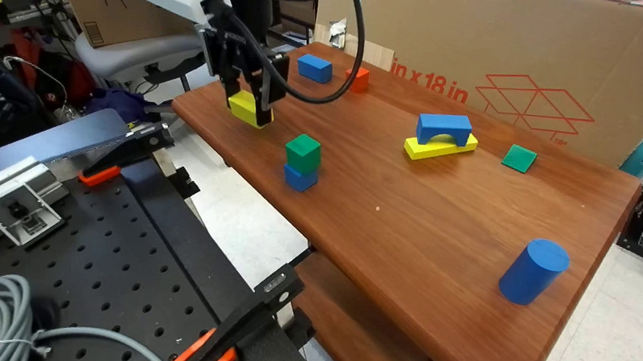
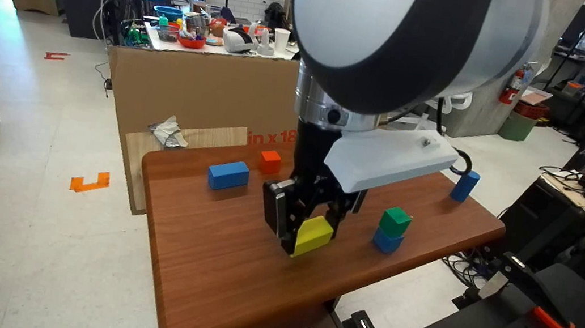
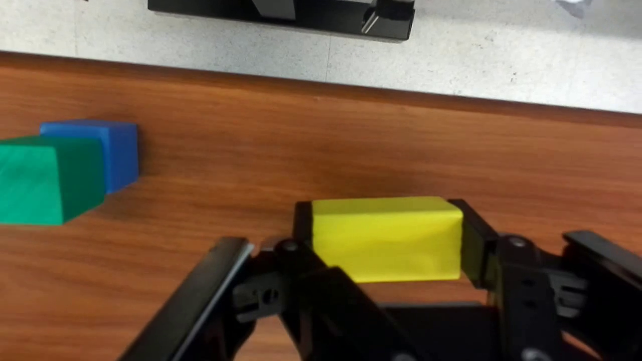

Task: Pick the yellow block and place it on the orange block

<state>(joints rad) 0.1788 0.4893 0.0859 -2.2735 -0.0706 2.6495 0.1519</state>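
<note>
Yellow block, one: plain, bright yellow, rectangular, flat-faced and straight-edged, broader than high as my wrist view shows it. Location: held in my pincer, over the desk near its edge; whether the underside touches the wood, I cannot tell.

Pincer, mine, one: black, parted only by the block's own breadth, gripping the yellow block with fingers against two opposite ends.

Orange block, one: plain orange-red cube, on the desk, well apart from my pincer, near a blue rectangular block.

Green cube, one: stacked on a small blue cube.

Blue arch, one: resting across a long yellow bar.

Containers, in an exterior view, background, on a white table: red bowl, one, contents too small to name; white cup, one, interior hidden from me.
</note>
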